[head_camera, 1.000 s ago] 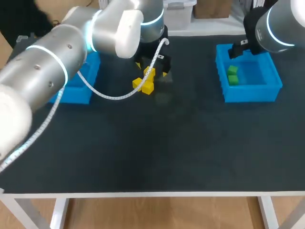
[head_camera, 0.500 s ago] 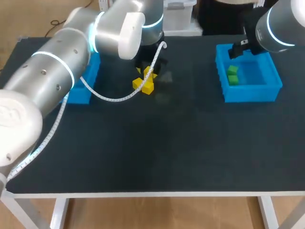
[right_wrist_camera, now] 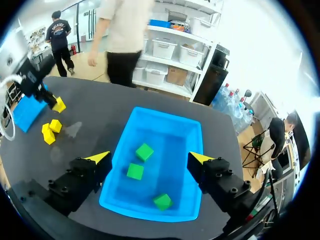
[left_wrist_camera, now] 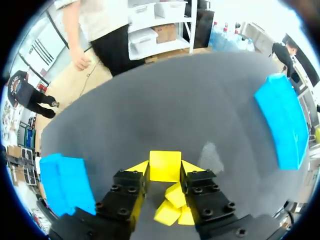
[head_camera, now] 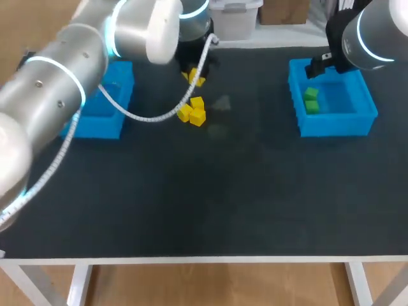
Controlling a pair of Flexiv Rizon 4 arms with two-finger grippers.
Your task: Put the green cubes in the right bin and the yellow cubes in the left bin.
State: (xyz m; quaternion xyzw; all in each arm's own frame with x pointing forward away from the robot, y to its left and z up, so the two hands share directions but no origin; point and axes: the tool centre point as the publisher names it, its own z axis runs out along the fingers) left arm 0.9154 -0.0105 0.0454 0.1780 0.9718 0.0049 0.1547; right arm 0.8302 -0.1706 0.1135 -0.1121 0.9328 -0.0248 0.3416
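Note:
My left gripper [left_wrist_camera: 165, 169] is shut on a yellow cube [left_wrist_camera: 165, 165] and holds it above the table. In the head view this held cube [head_camera: 194, 76] hangs behind a small cluster of three yellow cubes [head_camera: 192, 112] that lie on the black mat. The same cluster [left_wrist_camera: 173, 207] shows under the fingers in the left wrist view. My right gripper [right_wrist_camera: 150, 158] stands open above the right blue bin [right_wrist_camera: 186, 134], nothing between its fingers. Three green cubes [right_wrist_camera: 144, 151] lie in that bin [head_camera: 335, 126]. The left blue bin [head_camera: 102, 127] is to the left of the held cube.
Dark mat covers the table [head_camera: 210, 197]. The left arm's white cable [head_camera: 146, 116] sags low between the left bin and the yellow cluster. From the right wrist view the left gripper's cube [right_wrist_camera: 59, 105] and the left bin [right_wrist_camera: 26, 113] show far off.
My left gripper has closed on one yellow cube from the cluster and lifted it up and towards the table's back. The right arm has stayed over its bin.

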